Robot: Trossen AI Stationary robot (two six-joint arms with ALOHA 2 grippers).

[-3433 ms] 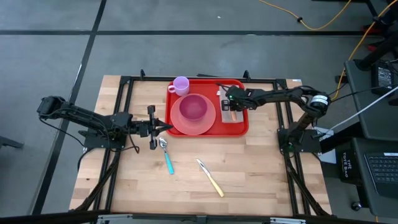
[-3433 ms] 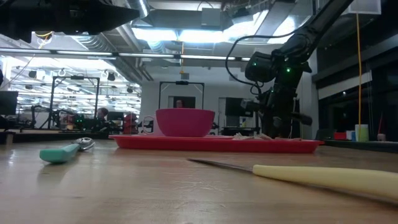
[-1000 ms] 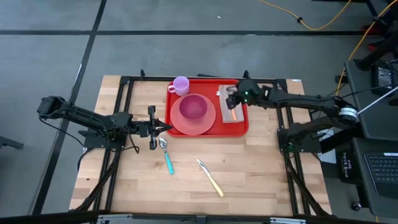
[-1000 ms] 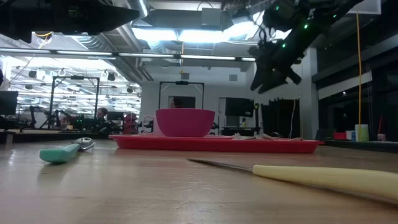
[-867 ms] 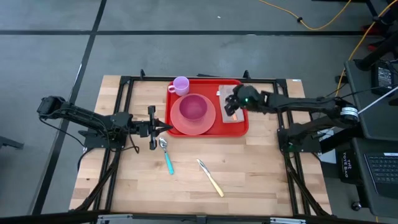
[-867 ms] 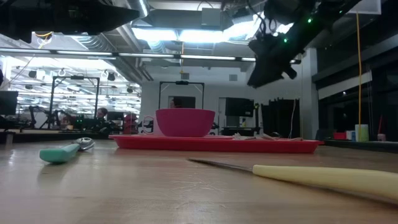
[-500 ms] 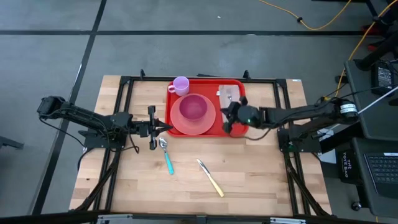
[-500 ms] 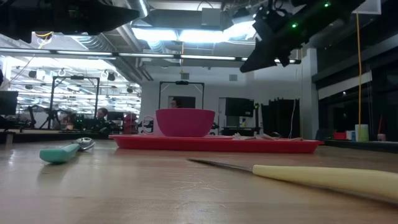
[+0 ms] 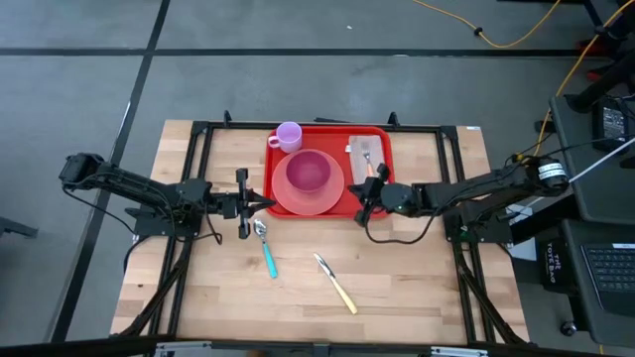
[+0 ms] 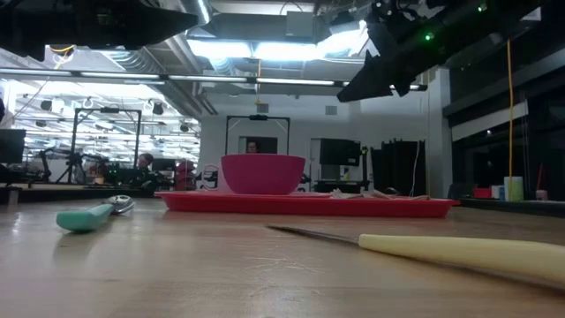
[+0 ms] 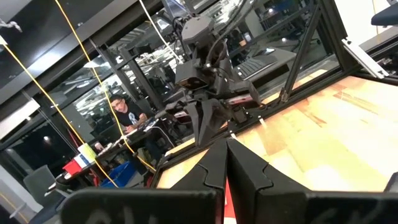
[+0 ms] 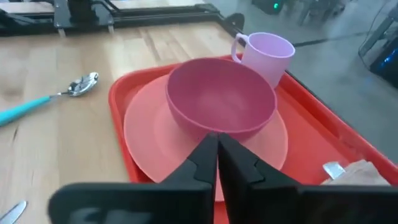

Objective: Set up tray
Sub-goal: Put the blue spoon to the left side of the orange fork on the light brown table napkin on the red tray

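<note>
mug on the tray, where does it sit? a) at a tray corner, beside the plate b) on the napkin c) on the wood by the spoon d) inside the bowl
a, the mug stands at a corner of the tray, next to the plate holding the bowl.

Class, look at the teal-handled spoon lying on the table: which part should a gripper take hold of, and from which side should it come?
Grip the spoon by the middle of its teal handle, coming straight down from above. It lies flat on the wood table with clear space either side, so fingers can straddle the narrow handle crosswise. The metal bowl end looks shallower and likely slippery.
</note>
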